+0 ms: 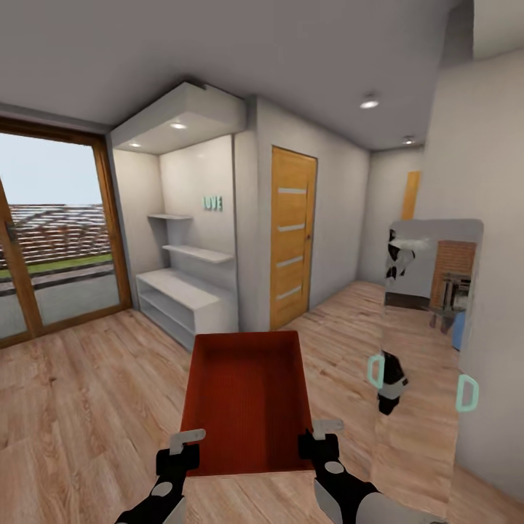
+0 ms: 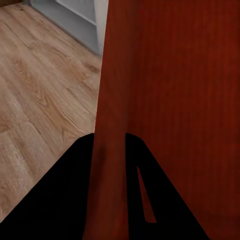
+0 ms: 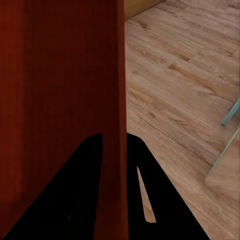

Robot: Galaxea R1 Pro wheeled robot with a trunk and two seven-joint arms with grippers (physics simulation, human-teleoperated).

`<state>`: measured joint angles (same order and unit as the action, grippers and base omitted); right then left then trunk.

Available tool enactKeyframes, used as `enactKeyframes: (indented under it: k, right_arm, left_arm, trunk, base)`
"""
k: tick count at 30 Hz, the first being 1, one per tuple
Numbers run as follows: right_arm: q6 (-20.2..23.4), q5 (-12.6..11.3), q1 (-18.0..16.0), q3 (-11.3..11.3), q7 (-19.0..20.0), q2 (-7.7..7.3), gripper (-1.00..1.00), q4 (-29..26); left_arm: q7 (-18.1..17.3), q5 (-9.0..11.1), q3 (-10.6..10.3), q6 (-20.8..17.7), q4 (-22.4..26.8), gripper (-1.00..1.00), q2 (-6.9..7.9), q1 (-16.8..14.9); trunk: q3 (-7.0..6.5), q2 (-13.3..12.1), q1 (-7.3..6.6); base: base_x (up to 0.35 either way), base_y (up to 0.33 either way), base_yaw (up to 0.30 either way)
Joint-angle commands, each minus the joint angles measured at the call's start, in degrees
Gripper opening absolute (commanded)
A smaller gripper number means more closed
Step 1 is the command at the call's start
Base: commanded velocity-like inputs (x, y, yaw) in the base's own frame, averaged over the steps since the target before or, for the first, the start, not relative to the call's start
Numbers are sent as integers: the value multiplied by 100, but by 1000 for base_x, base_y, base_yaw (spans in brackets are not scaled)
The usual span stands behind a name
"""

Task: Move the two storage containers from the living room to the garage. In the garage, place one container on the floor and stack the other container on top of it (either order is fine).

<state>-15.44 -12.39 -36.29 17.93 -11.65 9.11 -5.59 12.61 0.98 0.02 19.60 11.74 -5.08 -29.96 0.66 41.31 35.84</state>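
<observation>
I hold one orange-red open-topped storage container [image 1: 247, 393] level in front of me over the light wood planks of the living room. My left gripper [image 1: 185, 442] is shut on its near-left wall and my right gripper [image 1: 324, 431] on its near-right wall. In the left wrist view the red wall [image 2: 165, 90] runs between the black fingers [image 2: 60, 200] of the left gripper [image 2: 110, 150]. The right wrist view shows the near-right wall [image 3: 60, 75] pinched by the right gripper [image 3: 114, 145]. The garage is out of view.
Wood-framed glass doors [image 1: 58, 247] stand at the left. A white shelf unit [image 1: 185, 291] fills an alcove ahead, beside a shut wooden door [image 1: 292, 233]. A hallway [image 1: 378, 284] opens at the back right. A tall mirror [image 1: 429, 349] leans on the right wall, close by.
</observation>
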Motion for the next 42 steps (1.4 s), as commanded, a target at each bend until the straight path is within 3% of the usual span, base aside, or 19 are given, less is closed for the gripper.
enactKeyframes:
  k: [1,32,42]
  right_arm:
    - [6,-35,-1,-88,67,3,-100,5]
    - [6,-41,-3,-88,56,11,-100,5]
    - [6,-44,-2,-88,49,9,-100,5]
  left_arm:
    - [-4,-106,174,-9,12,-100,-14,-10]
    - [-5,-106,174,-9,12,-100,-11,-10]
    - [-4,-106,174,-9,12,-100,-11,-10]
  trunk:
    - [6,6,5]
    - [6,6,5]
    - [6,6,5]
  base:
    - [323,0,0]
    - [323,0,-2]
    - [317,117,-211]
